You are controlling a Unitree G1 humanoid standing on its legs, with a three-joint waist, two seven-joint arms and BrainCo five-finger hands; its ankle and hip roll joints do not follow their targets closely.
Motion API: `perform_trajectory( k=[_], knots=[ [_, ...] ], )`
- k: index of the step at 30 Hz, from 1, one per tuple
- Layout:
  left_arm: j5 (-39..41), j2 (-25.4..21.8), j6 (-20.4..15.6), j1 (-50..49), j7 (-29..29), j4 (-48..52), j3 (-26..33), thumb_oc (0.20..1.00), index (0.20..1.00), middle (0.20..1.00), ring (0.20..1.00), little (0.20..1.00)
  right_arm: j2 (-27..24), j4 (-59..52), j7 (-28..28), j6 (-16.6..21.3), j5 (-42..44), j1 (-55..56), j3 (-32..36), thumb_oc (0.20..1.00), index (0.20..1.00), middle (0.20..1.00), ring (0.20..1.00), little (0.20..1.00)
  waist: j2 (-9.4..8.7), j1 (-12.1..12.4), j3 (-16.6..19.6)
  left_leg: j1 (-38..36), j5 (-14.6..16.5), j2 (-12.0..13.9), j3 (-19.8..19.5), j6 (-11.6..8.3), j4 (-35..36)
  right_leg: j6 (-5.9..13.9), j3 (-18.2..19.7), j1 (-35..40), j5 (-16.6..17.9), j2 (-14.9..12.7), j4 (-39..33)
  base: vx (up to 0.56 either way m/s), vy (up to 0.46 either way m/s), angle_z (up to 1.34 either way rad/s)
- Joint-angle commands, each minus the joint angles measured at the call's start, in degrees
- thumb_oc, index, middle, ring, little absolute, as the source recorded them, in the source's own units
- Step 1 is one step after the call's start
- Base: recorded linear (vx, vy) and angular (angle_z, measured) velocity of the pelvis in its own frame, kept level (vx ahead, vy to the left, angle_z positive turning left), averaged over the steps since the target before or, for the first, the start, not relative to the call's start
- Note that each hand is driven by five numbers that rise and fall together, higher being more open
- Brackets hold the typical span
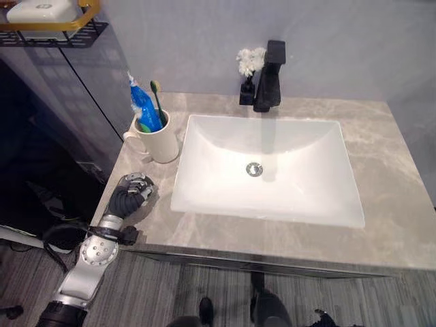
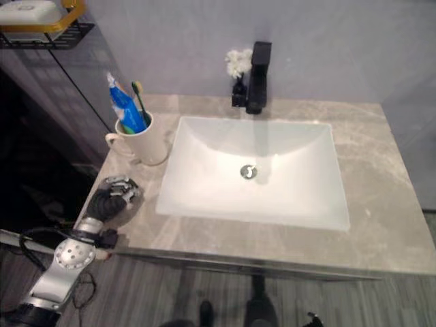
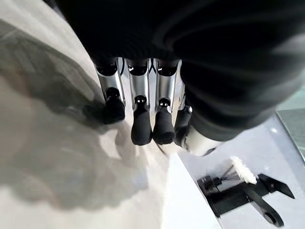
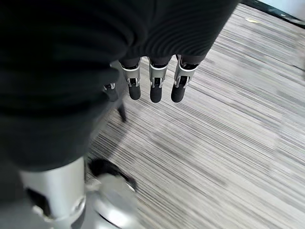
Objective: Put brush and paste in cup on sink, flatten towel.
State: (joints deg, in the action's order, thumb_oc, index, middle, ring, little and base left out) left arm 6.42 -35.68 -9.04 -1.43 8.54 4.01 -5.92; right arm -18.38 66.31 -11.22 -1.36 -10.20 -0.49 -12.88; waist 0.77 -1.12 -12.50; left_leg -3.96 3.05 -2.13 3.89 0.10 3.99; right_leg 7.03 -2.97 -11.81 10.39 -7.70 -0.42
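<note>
A grey marbled counter (image 1: 381,204) is seen with a white rectangular sink (image 1: 266,170) set into it, and a black faucet (image 1: 268,85) stands at the sink's back rim. A white cup (image 1: 158,138) stands on the counter just beside the sink's left rear corner. A blue paste tube (image 1: 145,109) and a green-handled brush (image 1: 157,101) are held upright inside the cup. The left hand (image 1: 131,193) is rested on the counter's front left corner, near the cup but apart from it. Its fingers (image 3: 141,126) are curled closed, tips down on the counter, and nothing is held. The right hand (image 4: 155,81) hangs over a striped floor (image 4: 228,138); its fingers are loosely straight and empty.
</note>
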Motion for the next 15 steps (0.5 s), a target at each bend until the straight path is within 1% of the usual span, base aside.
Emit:
perform_trajectory(
  k=[1,3,4,7,9,11,12,14,15],
  knots=[
    [2.19,-0.82,-2.44,1.83,0.02,3.18,-0.59,0.200,0.200,0.200,0.200,0.200,0.07,0.76,-1.37,-0.01,0.04,-1.51,-2.07,1.000,1.000,1.000,1.000,1.000,-1.89,-1.15,1.23,4.47,2.17,-1.74,1.11,-0.41,-5.41,3.38,0.31,-0.19,-3.25,-2.91,3.25,0.04,-0.078,0.01],
    [2.69,-0.67,-2.55,1.99,0.03,3.13,-0.84,0.200,0.200,0.200,0.200,0.200,0.24,0.61,-1.46,0.05,-0.18,-2.19,-2.67,1.000,1.000,1.000,1.000,1.000,-1.83,-0.99,1.35,4.76,2.06,-1.66,1.00,-0.51,-5.33,3.36,0.10,-0.01,-3.17,-2.98,2.80,0.02,-0.051,0.10],
    [3.84,-0.55,-2.97,2.14,-0.29,3.20,-1.75,0.200,0.200,0.200,0.200,0.200,0.61,-0.86,-1.27,0.25,-1.92,-4.43,-5.61,1.000,1.000,1.000,1.000,1.000,-1.72,-0.31,1.39,5.51,1.62,-1.44,0.81,-0.67,-4.97,3.24,-0.24,0.03,-3.21,-2.99,2.41,0.01,-0.063,0.06],
    [4.59,-0.82,-3.27,2.40,-0.40,3.32,-2.28,0.200,0.200,0.200,0.200,0.200,0.82,-2.26,-0.96,0.68,-2.65,-6.23,-7.53,1.000,1.000,1.000,1.000,1.000,-1.59,0.04,1.33,6.10,0.92,-1.30,0.54,-0.76,-4.28,3.19,-0.15,-0.45,-3.20,-2.86,2.65,-0.03,-0.031,0.04],
    [5.59,-1.07,-4.33,3.91,0.06,3.60,-2.89,0.200,0.200,0.200,0.200,0.200,0.58,-4.86,-0.59,1.47,-2.14,-7.42,-8.99,1.000,1.000,1.000,1.000,1.000,-1.53,0.50,0.77,7.08,-0.59,-1.17,0.17,-1.15,-3.05,3.21,-0.48,-0.99,-3.13,-2.89,2.59,-0.12,-0.040,0.09],
    [6.29,-0.65,-4.77,6.33,0.50,3.32,-4.31,0.200,0.200,0.200,0.200,0.200,0.07,-8.17,-0.89,2.46,-0.51,-7.16,-8.53,1.000,1.000,1.000,1.000,1.000,-1.67,0.50,0.01,8.34,-2.56,-0.95,-0.61,-1.85,-0.98,3.19,-1.02,-1.82,-3.38,-2.98,3.05,-0.21,-0.102,0.33],
    [6.30,-0.43,-4.40,11.02,0.05,2.12,-7.55,0.200,0.200,0.200,0.200,0.200,-0.41,-11.61,-1.47,3.71,4.48,-3.86,-3.91,1.000,1.000,1.000,1.000,1.000,-1.51,-1.84,-0.78,10.57,-4.63,1.08,3.45,-3.23,0.76,3.61,-4.97,-2.42,-4.48,-4.35,4.49,-0.23,-0.103,1.14],
    [6.48,0.70,-3.93,13.80,-1.03,1.96,-9.74,0.200,0.200,0.200,0.200,0.200,0.07,-11.12,-2.07,3.50,5.51,-1.68,-1.72,1.000,1.000,1.000,1.000,1.000,-1.03,-4.50,-0.12,11.48,-5.13,3.44,10.35,-3.91,1.01,4.33,-9.23,-1.74,-4.03,-6.46,2.98,-0.10,-0.027,2.31],
    [6.39,1.16,-4.12,14.67,-1.18,1.57,-10.49,0.200,0.200,0.200,0.200,0.200,0.16,-11.24,-2.41,3.39,5.90,-1.33,-1.29,1.000,1.000,1.000,1.000,1.000,-0.69,-5.10,-0.07,11.36,-5.73,3.87,11.19,-4.18,1.01,4.37,-10.43,-1.33,-3.79,-6.77,2.26,0.02,0.023,2.18]
  ],
)
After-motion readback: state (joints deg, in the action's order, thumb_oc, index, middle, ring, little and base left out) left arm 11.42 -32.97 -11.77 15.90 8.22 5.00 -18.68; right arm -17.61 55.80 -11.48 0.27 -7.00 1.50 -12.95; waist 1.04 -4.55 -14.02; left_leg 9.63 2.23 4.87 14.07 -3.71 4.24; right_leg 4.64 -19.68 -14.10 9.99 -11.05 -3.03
